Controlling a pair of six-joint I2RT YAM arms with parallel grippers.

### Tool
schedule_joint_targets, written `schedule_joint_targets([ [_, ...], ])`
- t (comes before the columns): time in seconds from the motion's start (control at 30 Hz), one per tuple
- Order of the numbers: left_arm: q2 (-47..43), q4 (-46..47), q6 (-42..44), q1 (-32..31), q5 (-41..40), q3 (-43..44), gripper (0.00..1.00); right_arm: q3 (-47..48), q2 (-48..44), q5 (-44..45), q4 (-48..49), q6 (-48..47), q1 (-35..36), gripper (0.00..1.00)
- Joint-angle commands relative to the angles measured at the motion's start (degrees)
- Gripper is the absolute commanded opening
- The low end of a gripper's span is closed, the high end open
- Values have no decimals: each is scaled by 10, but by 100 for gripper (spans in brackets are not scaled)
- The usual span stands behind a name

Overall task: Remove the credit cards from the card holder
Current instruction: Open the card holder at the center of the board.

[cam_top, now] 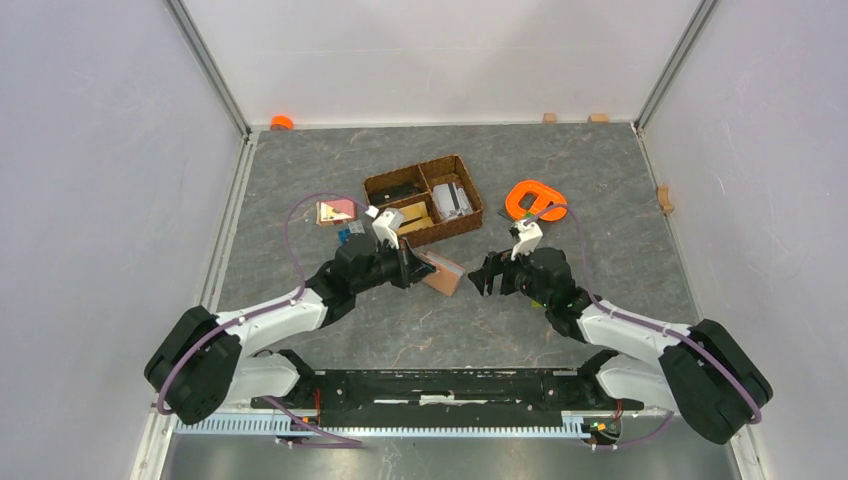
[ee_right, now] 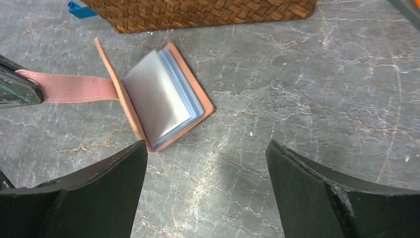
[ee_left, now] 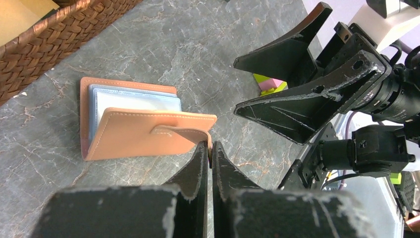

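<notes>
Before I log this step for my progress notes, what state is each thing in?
Card holder: open, cover lifted by its strap.
Cards: tucked in the sleeves.
Left hand: shut on the strap.
Right hand: open, empty.
Basket: upright, holding items.

The left gripper (ee_left: 210, 148) pinches the strap (ee_left: 183, 133) of the card holder (ee_left: 143, 134), whose cover is lifted off pale sleeves (ee_left: 133, 101). The right gripper (ee_left: 236, 87) gapes nearby. A basket (ee_left: 54, 34) sits upper left.
</notes>
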Motion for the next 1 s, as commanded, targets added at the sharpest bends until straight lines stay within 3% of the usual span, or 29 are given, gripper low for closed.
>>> schedule_joint_targets([
  [0.0, 10, 6, -7, 0, 13, 22, 2, 36, 26, -46, 15, -20, -2, 91],
  [0.17, 6, -30, -4, 0, -18, 29, 2, 47, 47, -43, 1, -24, -2, 85],
  [0.37, -6, -219, -20, 5, -270, 66, 2, 56, 60, -40, -8, -30, -2, 78],
  [0.53, -9, -264, -42, 6, -361, 67, 2, 61, 69, -33, -16, -35, -1, 76],
  [0.73, -11, -298, -52, 6, -383, 75, 2, 70, 89, -31, -15, -43, 3, 74],
  [0.97, -45, -306, -46, 6, -386, 70, 10, 84, 118, -38, 25, -63, 36, 66],
])
